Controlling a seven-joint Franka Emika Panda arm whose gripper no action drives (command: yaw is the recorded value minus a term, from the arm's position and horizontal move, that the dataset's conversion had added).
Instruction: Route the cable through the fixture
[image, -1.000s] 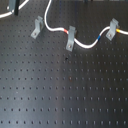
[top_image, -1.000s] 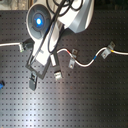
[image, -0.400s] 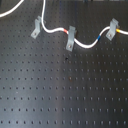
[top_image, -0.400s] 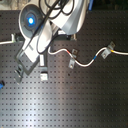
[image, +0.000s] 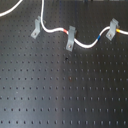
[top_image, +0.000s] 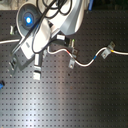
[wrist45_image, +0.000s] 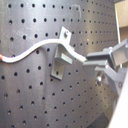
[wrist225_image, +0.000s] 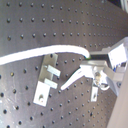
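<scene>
The white cable (image: 90, 44) runs through the clip with the red band (image: 70, 37) and the clip with yellow-orange and blue bands (image: 113, 29). It then crosses the top of the plain grey fixture (image: 36, 27) and leaves the first exterior view's top edge. In both wrist views my gripper (wrist45_image: 91, 61) (wrist225_image: 91, 63) is shut on the cable (wrist225_image: 45, 51) just beside the fixture (wrist45_image: 60, 56) (wrist225_image: 46, 79). Whether the cable sits inside the fixture I cannot tell. In the second exterior view the arm (top_image: 45, 30) hides the fixture.
Everything stands on a black perforated board (image: 65, 90). Another stretch of white cord (image: 11, 10) crosses the first exterior view's top left corner. The arm's black hoses (top_image: 55, 10) hang over the board in the second exterior view.
In the second exterior view the arm has swung to the left and slightly down. The cable at the clips has barely shifted.
</scene>
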